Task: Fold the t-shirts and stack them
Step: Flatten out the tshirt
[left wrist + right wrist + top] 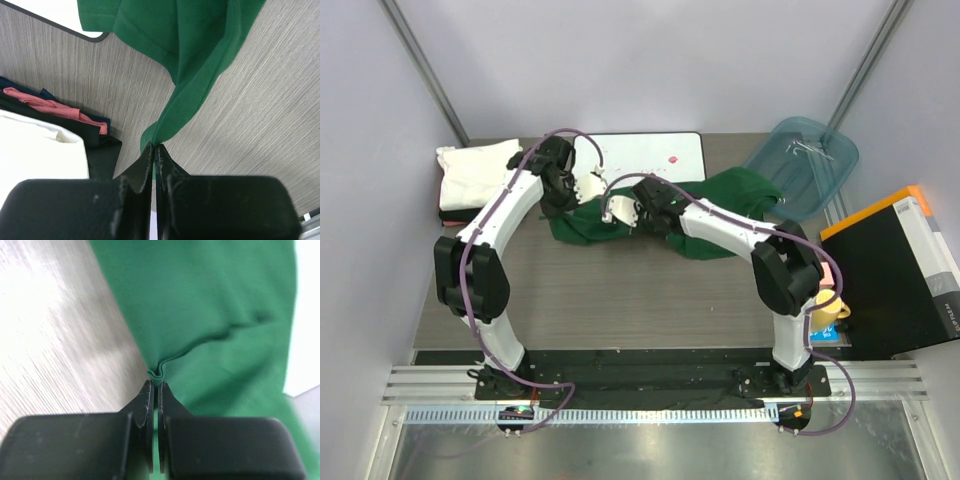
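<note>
The dark green t-shirt (pixel 725 205) lies bunched across the middle back of the table. My left gripper (pixel 582 188) is shut on an edge of it; in the left wrist view the green cloth (pixel 192 75) hangs pinched at the gripper (pixel 155 146). My right gripper (pixel 618 210) is shut on a fold of the same shirt (pixel 200 315), pinched at the gripper (pixel 156 384). A folded white t-shirt (pixel 475 172) lies on a stack at the back left, with black, navy and pink folded cloth under it (pixel 55 107).
A flat white board with a black rim (pixel 645 157) lies at the back, partly under the shirt. A translucent teal tub (pixel 805 160) stands at the back right. A black and orange box (pixel 895 275) and a yellow cup (pixel 825 308) stand at the right.
</note>
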